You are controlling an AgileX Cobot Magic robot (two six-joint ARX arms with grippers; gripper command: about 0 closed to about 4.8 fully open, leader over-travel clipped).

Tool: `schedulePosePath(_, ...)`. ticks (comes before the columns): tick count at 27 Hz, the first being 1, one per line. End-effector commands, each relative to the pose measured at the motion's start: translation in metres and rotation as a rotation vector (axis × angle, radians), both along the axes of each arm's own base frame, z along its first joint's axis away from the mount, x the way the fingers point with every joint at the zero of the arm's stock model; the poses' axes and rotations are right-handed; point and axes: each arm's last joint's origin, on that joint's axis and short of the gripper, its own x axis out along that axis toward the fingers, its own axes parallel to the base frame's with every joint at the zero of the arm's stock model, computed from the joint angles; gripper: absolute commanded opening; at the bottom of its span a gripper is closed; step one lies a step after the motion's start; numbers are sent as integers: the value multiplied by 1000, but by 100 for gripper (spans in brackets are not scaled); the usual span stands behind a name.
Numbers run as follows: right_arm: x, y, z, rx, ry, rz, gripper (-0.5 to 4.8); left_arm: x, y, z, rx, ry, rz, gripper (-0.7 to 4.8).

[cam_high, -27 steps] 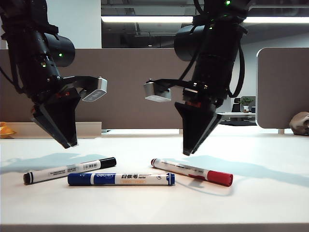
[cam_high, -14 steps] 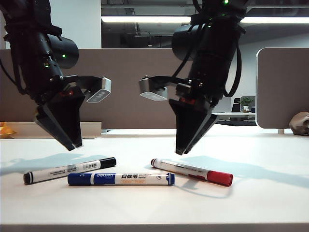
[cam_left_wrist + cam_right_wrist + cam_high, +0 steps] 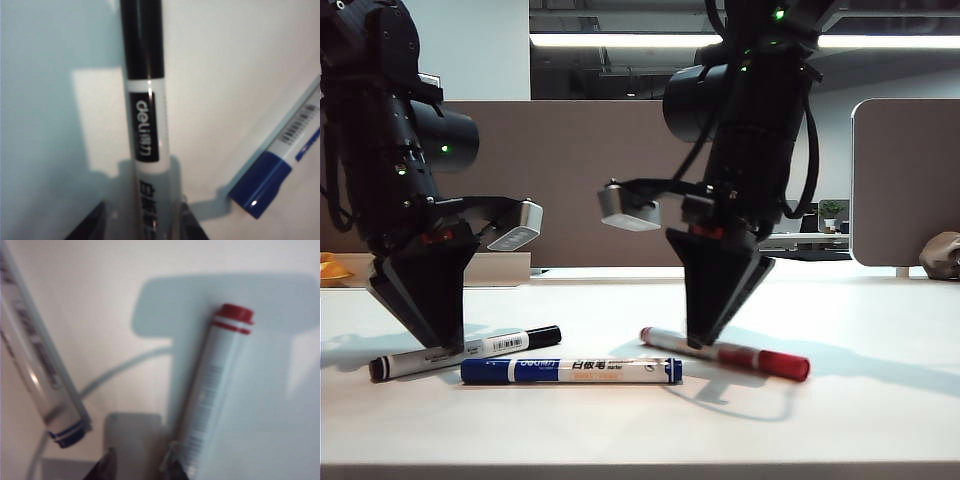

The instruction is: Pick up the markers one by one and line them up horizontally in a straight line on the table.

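Note:
Three markers lie on the white table [image 3: 880, 420]. The black marker [image 3: 505, 343] [image 3: 145, 100] is on the left. My left gripper [image 3: 432, 345] [image 3: 142, 227] stands down at the table, open, with one finger on each side of its barrel. The blue marker [image 3: 570, 371] [image 3: 270, 175] [image 3: 35, 355] lies in front, in the middle. The red marker [image 3: 760, 358] [image 3: 215, 380] lies at a slant on the right. My right gripper [image 3: 698, 342] [image 3: 137, 465] is down at its white end, open. The barrel lies beside one finger, outside the gap.
Grey-brown divider panels [image 3: 590, 180] stand behind the table, with another [image 3: 905, 180] at the right. A yellow object [image 3: 332, 268] sits at the far left edge and a brownish lump [image 3: 942, 255] at the far right.
Both grippers have come down to the table. The left one now straddles the black marker. The right one has moved left onto the red marker, which has shifted slightly to the right.

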Motion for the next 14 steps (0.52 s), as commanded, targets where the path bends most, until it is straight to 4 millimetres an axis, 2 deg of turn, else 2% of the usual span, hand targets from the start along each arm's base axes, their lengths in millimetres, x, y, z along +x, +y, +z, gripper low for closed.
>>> schedulePosePath(1,1,0,1,-3,-18,-6,127,1,1,-7,70,-28,30,192)
schedulePosePath(6,0,3,2,8,-26,2,127,2,1,-7,68,-37,43,192)
schedulePosePath(8,3,4,9,6,-69,-4,127,3,1,-7,67,-43,46,192)
schedulePosePath(11,17,6,40,-3,-273,-54,127,4,0,-7,61,-57,48,192)
schedulePosePath(14,33,5,70,21,-406,-108,127,6,0,-7,59,-68,73,192)
